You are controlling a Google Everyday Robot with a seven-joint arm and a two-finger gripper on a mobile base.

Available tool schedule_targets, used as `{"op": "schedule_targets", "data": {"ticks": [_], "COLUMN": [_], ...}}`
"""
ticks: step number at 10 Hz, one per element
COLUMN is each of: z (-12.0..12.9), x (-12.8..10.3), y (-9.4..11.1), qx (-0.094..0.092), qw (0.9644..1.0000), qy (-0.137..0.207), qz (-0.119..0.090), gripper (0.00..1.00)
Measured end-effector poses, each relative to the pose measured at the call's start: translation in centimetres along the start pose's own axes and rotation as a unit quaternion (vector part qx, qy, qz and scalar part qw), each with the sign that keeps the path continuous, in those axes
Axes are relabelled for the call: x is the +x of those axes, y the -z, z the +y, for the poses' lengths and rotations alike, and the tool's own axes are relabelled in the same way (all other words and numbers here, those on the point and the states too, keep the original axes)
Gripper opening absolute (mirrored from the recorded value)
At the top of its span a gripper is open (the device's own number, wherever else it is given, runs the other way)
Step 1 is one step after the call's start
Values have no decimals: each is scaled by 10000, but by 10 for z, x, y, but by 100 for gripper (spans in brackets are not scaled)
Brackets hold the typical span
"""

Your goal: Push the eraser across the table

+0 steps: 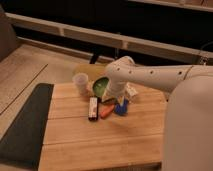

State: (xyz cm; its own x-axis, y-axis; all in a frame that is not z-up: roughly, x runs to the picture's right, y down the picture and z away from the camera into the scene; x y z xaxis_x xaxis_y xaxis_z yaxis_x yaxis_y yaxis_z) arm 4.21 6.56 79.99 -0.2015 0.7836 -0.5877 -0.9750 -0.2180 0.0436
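Note:
The eraser (93,108) lies lengthwise on the light wooden plank table (100,142), white on top with dark sides and a small red mark. My white arm reaches in from the right. Its gripper (113,98) points down just right of the eraser, over the orange stick (106,111) and beside the blue block (121,107). The gripper is apart from the eraser.
A pale cup (81,83) and a green bowl (101,86) stand behind the eraser. A dark grey mat (26,125) lies along the table's left side. A white packet (131,92) sits behind the blue block. My arm's body fills the right edge.

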Motion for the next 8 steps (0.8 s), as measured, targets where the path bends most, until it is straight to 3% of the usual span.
{"op": "schedule_targets", "data": {"ticks": [3,4,8], "z": [5,7,14], "x": [-13,-17,-25], "y": [-1,-5,-13], "qx": [9,45,157], "qw": [9999,9998,9992], "qy": [116,196,332], "qz": [63,87,123], "gripper": [65,60,21]}}
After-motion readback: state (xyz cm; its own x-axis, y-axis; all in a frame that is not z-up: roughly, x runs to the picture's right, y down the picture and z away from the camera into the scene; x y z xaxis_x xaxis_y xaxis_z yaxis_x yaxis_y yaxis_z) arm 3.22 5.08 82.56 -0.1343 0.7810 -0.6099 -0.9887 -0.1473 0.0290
